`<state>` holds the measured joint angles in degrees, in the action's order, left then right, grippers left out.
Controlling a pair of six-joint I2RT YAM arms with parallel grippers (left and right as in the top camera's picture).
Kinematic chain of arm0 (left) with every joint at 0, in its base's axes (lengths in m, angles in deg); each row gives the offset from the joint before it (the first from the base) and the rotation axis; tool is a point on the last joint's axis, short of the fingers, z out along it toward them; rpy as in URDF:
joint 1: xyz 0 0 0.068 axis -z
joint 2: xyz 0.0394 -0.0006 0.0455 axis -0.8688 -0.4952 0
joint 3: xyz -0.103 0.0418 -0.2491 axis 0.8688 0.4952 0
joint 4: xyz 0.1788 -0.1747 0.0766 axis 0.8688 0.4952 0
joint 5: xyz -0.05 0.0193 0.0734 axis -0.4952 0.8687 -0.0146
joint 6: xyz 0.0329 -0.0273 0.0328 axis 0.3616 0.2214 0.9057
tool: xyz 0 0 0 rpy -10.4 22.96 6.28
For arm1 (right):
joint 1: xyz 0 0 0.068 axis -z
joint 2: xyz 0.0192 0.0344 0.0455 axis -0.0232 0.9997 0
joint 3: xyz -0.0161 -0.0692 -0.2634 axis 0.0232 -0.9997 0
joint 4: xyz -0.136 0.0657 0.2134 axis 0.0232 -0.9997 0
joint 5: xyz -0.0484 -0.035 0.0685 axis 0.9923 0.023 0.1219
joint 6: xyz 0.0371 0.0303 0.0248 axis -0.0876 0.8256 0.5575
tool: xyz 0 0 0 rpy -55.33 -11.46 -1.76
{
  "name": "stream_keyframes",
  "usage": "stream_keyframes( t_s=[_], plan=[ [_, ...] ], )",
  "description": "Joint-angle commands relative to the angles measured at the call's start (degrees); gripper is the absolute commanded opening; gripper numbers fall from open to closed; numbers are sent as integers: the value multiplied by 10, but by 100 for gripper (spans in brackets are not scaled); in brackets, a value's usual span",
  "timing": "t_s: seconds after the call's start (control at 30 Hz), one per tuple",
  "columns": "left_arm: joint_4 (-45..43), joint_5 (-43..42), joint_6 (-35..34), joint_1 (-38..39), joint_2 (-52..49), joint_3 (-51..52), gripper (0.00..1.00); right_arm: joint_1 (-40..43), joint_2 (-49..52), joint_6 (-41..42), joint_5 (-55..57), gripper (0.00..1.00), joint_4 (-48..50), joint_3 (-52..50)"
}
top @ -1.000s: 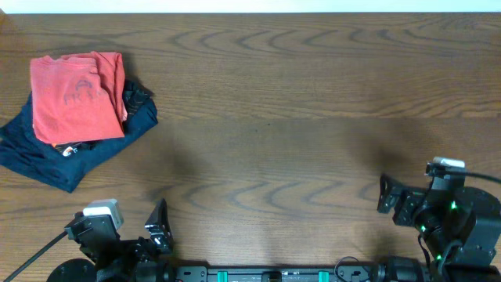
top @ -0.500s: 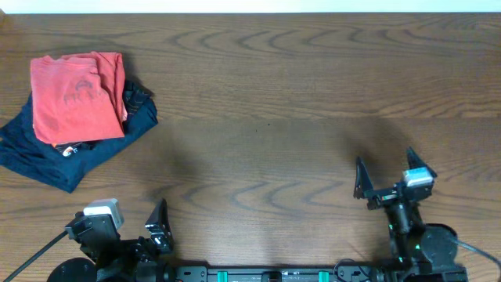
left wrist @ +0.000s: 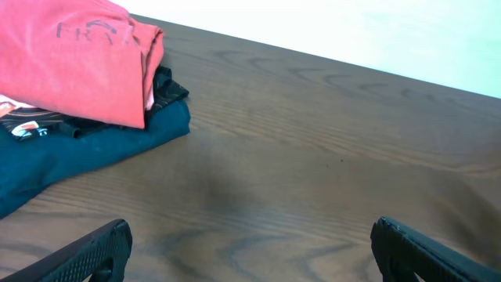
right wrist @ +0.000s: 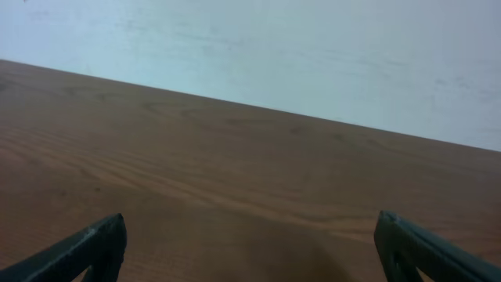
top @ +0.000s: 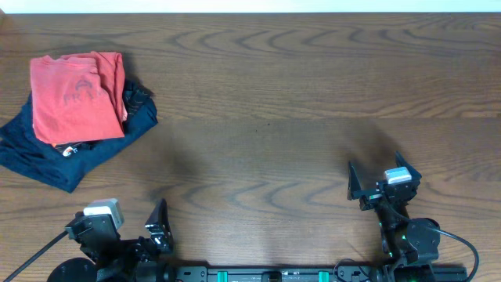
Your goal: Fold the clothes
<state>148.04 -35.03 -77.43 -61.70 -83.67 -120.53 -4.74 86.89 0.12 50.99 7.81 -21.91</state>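
No orange-red T-shirt with a "SOCCER" print shows in any view. My left gripper [top: 121, 231] is open and empty at the table's near left edge; in its wrist view [left wrist: 250, 262] the jaws are wide apart over bare wood. My right gripper [top: 378, 186] is open and empty at the near right, and its wrist view [right wrist: 250, 254] shows only bare table and wall. Both grippers are far from any cloth.
A folded salmon-pink garment [top: 74, 98] with a faint print lies on a dark navy garment [top: 47, 160] at the far left; both also show in the left wrist view, salmon-pink garment [left wrist: 70, 66] and navy garment [left wrist: 86, 149]. The wooden table [top: 274, 117] is dark brown.
My right arm has swung in from the right edge toward the left and forward, its gripper staying open. The left arm and the garments have not moved.
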Motion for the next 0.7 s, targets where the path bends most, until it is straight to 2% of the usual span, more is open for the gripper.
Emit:
stream_keyframes(
  t_s=[0.0, 0.67],
  plan=[
    [-1, 1, 3, 2, 1, 0, 98, -5, -1, -10, 5, 99, -3, -1],
    [1, 1, 4, 2, 3, 4, 98, -5, -1, -10, 5, 99, -3, -1]
  ],
)
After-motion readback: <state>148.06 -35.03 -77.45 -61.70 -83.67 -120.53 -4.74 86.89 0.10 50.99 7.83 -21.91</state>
